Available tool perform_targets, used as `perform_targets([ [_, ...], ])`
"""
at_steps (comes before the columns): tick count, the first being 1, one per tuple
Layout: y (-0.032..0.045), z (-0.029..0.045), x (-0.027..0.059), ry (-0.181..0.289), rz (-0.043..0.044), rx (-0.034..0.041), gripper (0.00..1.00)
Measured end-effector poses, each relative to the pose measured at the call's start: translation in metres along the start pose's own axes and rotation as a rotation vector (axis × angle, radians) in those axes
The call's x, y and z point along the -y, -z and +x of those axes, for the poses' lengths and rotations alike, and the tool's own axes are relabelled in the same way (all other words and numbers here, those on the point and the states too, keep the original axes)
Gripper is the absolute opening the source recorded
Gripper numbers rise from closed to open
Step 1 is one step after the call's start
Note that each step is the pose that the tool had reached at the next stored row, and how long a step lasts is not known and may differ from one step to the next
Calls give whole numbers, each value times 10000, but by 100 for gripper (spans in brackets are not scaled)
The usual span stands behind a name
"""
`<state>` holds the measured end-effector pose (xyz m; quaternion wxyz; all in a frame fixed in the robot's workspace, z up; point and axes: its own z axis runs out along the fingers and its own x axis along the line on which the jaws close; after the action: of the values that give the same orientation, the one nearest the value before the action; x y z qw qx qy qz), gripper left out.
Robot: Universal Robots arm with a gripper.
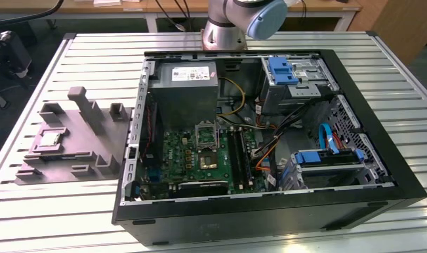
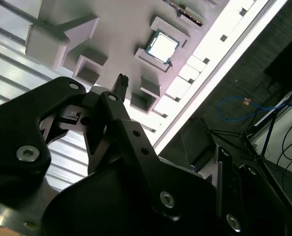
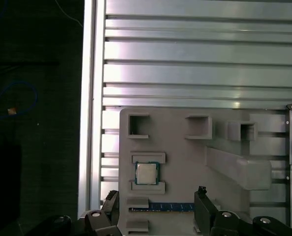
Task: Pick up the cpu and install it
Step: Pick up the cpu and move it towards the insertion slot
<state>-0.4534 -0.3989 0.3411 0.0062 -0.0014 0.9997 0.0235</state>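
Gripper (image 3: pixel 156 194) hangs over the tray with jaws spread wide and nothing between them: released, empty. The fingertips (image 2: pixel 121 82) look clear of every surface, judging by the second wrist view.

Closest under the tips is a memory stick (image 3: pixel 160 207), lying on edge in a slot of the grey moulded tray (image 3: pixel 185 162). Just ahead of the tips, roughly on the centre line between them, sits the cpu (image 3: pixel 146 173). It lies flat, silvery top up, in a shallow seat with a raised rib on two opposite sides.

Judgement: the ribs keep the chip square and stop it sliding. The other two sides are left free for fingers to close on. The jaw spread looks wider than the chip, which fits that. The pick is not yet made and the cpu is untouched in the tray.

The first wrist view looks straight down and gives both tips and their line-up with the chip. The second wrist view is oblique and gives the finger linkage and the air gap between tip and tray.

Farther out from the gripper, a slatted metal table (image 3: pixel 195 49) carries the tray. Farthest, the exterior view adds the open computer case (image 1: pixel 270 216) beside the tray. Inside are the motherboard (image 1: pixel 199 158) and the metal socket frame (image 1: pixel 205 132), judged the install target and well apart from the cpu.
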Motion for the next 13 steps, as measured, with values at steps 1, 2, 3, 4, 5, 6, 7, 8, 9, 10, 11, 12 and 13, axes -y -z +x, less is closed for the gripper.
perform_targets([
  [1, -1, 0, 0, 0, 0, -1, 71],
  [2, -4, 0, 0, 0, 0, 0, 71],
  [3, -5, 0, 0, 0, 0, 0, 71],
  [4, -7, 0, 0, 0, 0, 0, 71],
  [5, -9, 0, 0, 0, 0, 0, 71],
  [6, -10, 0, 1, 0, 0, 0, 71],
  [7, -12, 0, 1, 0, 1, -1, 71],
  [8, -14, 0, 1, 0, 0, -1, 71],
  [9, -16, 0, 1, 0, 0, -1, 71],
  [10, -18, 0, 1, 0, 0, 0, 71],
  [11, -19, 0, 1, 0, 0, -1, 71],
  [12, -21, 0, 1, 0, 0, 0, 71],
  [13, -23, 0, 1, 0, 1, -1, 71],
])
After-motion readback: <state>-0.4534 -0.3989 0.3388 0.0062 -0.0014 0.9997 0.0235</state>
